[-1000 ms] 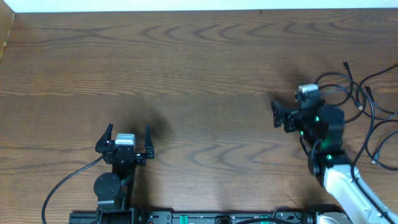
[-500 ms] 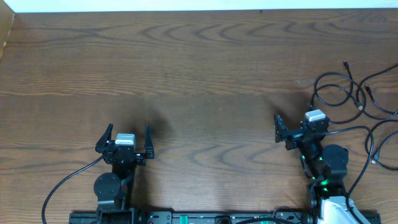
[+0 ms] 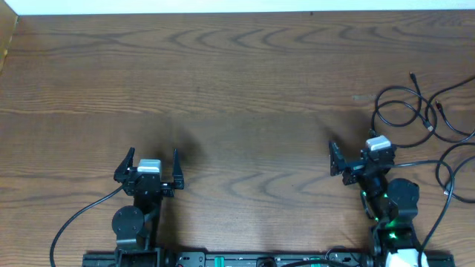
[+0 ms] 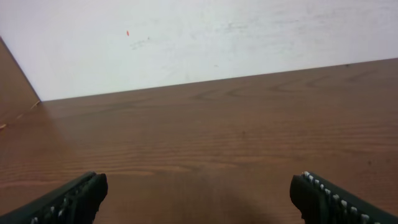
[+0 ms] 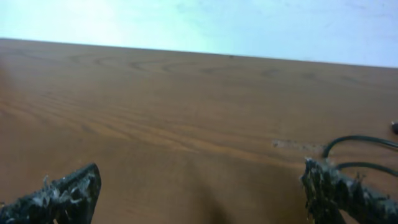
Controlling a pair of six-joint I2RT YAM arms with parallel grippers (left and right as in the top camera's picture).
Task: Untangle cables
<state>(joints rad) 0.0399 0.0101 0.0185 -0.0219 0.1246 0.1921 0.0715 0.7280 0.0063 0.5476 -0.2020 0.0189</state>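
Cables [image 3: 428, 119] lie at the right end of the table [image 3: 245, 89], a loose sprawl of thin black loops that runs out of the overhead frame on the right. Small plugs show at several free ends. Cannot tell from above which strand crosses over which.

Left gripper [image 3: 153, 156] is held up off the table at the near left, jaws wide open on nothing, well apart from the cables. Its wrist view shows only bare wood ahead. Right gripper [image 3: 352, 152] is just beside the nearest loop, jaws wide open and empty. Its wrist view shows two strands [image 5: 357, 137] just past the right-hand fingertip.

Handling, as a judgement: cords look very light, limp and smooth. A pulled strand will likely drag its neighbours rather than slide free. Thin section means the jaws must close almost fully. Best hold is probably just behind a plug, or on a single stretch of an outer loop, not where strands bunch.

Room: a wide stretch of bare wood lies left of the tangle, good for laying strands out. Right table edge is close to the cables, possibly under them, so any pull should go leftward. One loop lies near the right arm's base, a snag risk.
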